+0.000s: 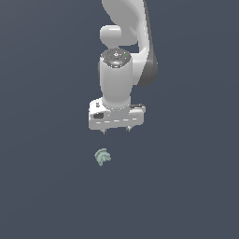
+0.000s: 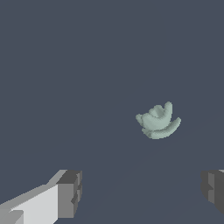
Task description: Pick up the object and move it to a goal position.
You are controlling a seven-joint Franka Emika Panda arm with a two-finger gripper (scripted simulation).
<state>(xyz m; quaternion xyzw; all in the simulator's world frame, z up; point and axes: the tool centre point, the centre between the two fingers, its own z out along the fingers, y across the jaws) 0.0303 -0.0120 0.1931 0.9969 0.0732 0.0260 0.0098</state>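
White arm's jaws (image 1: 115, 130) hang apart, empty, near the grey-green object (image 1: 102, 157).

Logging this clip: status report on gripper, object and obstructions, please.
Gripper open, empty, above the surface. Object lies free on the floor, not between the fingers. Nothing in the way.

One arm (image 1: 122, 56), one gripper (image 1: 115, 131), two fingers (image 2: 70, 192), one object (image 1: 102, 157)

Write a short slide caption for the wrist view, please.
Wrist camera: a tiny pale grey-green ridged lump lies on the dark grey floor, ahead of the white gripper, jaws open and empty.
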